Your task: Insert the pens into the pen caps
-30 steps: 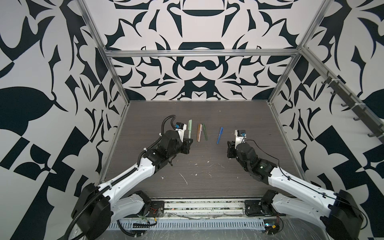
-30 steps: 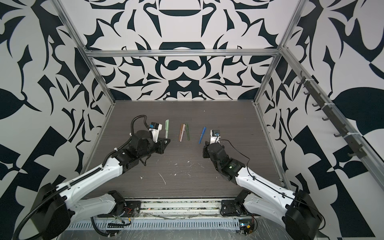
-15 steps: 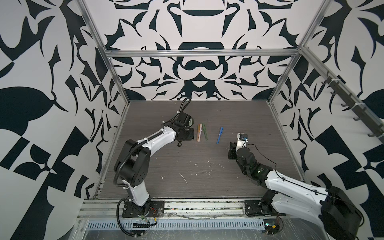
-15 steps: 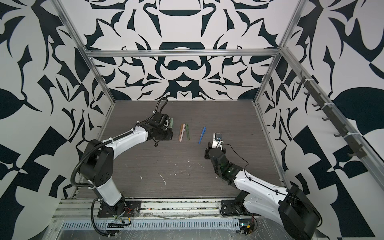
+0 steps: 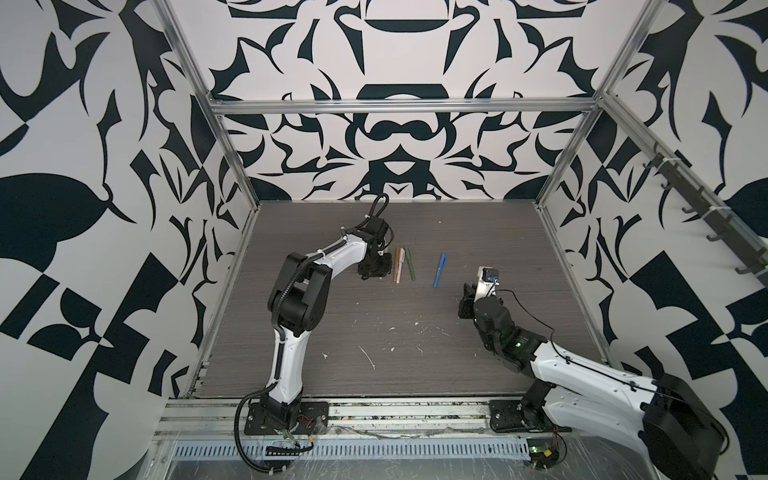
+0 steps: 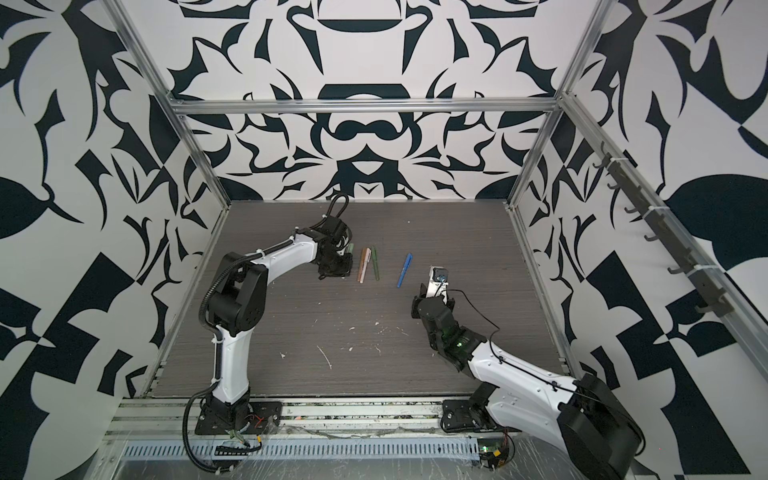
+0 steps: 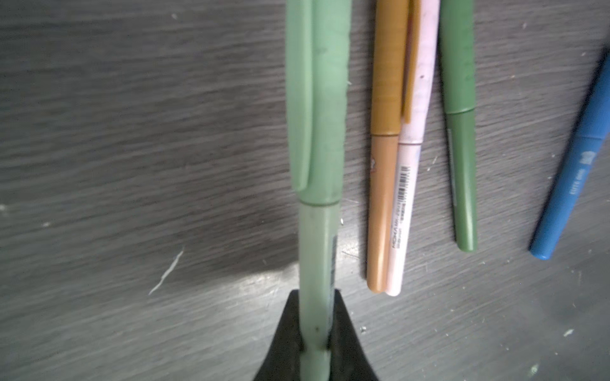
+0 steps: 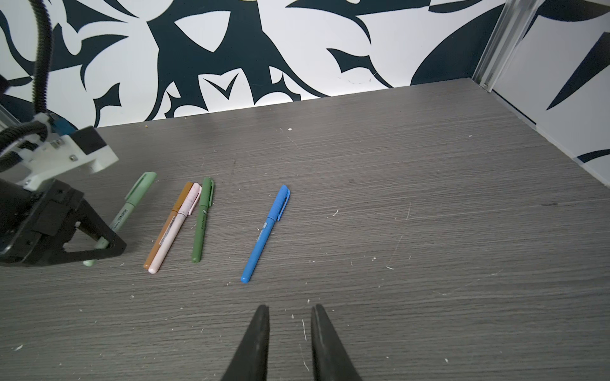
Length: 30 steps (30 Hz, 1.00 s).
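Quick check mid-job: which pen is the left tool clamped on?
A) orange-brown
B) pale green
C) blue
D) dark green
B: the left wrist view shows the left tool shut on the barrel of the pale green pen, which has its cap on.
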### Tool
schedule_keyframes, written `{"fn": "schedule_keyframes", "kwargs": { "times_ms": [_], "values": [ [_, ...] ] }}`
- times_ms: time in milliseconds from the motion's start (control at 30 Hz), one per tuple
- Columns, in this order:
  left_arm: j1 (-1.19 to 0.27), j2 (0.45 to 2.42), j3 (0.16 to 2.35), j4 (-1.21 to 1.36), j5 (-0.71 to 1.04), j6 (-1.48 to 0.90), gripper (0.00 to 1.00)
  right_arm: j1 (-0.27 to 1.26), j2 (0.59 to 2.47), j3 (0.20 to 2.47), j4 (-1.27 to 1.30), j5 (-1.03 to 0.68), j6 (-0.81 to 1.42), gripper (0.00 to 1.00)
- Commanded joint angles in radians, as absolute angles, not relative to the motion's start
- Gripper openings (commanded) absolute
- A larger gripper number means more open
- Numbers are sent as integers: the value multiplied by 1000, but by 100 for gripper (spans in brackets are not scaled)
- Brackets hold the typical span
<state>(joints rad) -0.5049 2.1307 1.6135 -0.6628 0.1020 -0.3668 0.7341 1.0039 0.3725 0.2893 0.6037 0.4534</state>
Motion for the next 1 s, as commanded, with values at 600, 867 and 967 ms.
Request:
{"fn": "schedule_keyframes", "kwargs": {
  "times_ms": [600, 867, 967],
  "values": [
    [-494, 2194, 1743, -801, 166, -339, 28, 732, 1029, 397, 304, 613, 468, 25],
    [-495, 1903, 1619, -711, 173, -326, 34, 732, 1033, 397, 306, 613, 461, 25],
    [-494, 1737, 1523, -652, 153, -320, 37, 732, 1041, 394, 317, 609, 453, 26]
  ]
}}
